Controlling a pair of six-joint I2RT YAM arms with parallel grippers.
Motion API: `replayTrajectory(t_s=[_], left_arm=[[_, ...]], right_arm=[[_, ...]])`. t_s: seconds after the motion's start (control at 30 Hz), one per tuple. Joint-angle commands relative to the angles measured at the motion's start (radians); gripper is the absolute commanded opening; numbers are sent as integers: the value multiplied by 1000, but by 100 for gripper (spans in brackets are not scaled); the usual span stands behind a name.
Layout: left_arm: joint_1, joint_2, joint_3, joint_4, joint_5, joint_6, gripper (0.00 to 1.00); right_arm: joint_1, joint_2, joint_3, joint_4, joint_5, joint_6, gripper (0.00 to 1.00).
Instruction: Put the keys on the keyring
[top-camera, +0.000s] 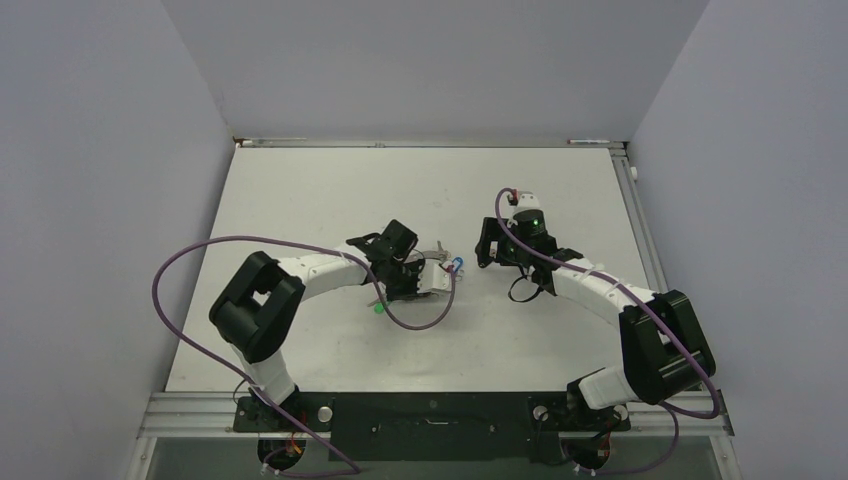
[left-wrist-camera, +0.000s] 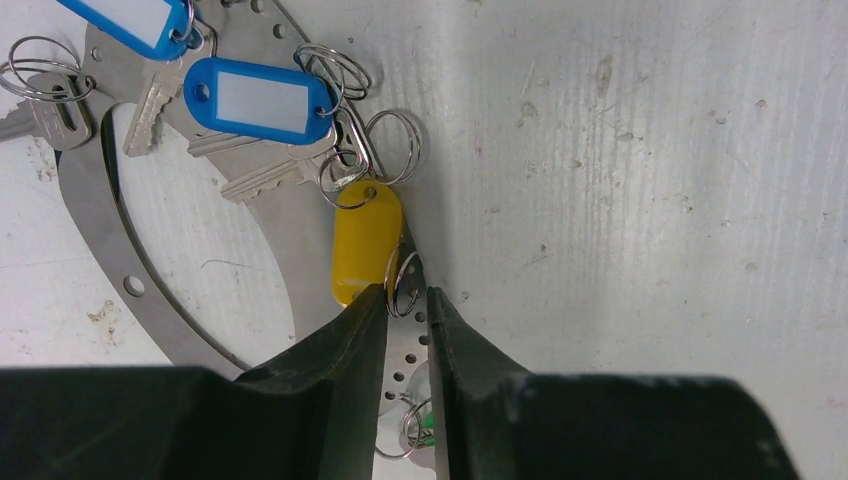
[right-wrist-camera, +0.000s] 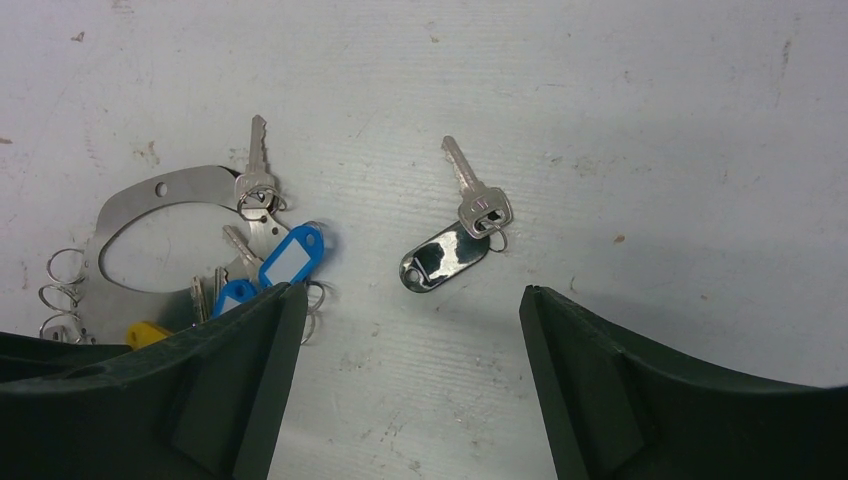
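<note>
Clearly the job is only partway done: the keyring (left-wrist-camera: 105, 240), which shows here as a flat steel oval band with holes along it, lies on the table (top-camera: 330, 190) under the left arm, and most of the keys are gathered at it. The two blue-tagged keys (left-wrist-camera: 258, 100) lie across the band and the yellow-tagged key (left-wrist-camera: 365, 245) lies along its edge. A spot of green tag (top-camera: 380, 308) shows just beside the cluster in the top view. Small rings crowd around the band, but I cannot tell which are truly threaded on and which only rest on top. The left gripper (left-wrist-camera: 405, 300) is down at the band with its jaws drawn narrow and a slim gap between them. They sit astride the band's edge and a small split ring (left-wrist-camera: 404, 285) next to the yellow tag; whether they already pinch anything I cannot tell. The right gripper (right-wrist-camera: 410, 290) hangs with its jaws wide and holds nothing. Below it the black-tagged key (right-wrist-camera: 440, 258) lies alone on the table, apart from the keyring and plainly not on it. My reading is that the black-tagged key is certainly left to do, and the ring under the left jaws looks to be the step in hand
</note>
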Motion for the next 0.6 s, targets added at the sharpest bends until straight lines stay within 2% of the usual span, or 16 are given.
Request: replayTrajectory(t_s=[0.0, 0.17, 0.3, 0.57], left_arm=[[-8, 12, 39, -16, 2, 19, 16], [-10, 31, 60, -39, -1, 22, 0], [-9, 16, 59, -45, 20, 31, 0], [6, -100, 2, 52, 63, -32, 0]], right_arm=[[9, -14, 5, 40, 0, 1, 81], [15, -14, 6, 39, 7, -1, 81], [18, -18, 8, 37, 10, -2, 81], [20, -46, -4, 45, 17, -4, 81]])
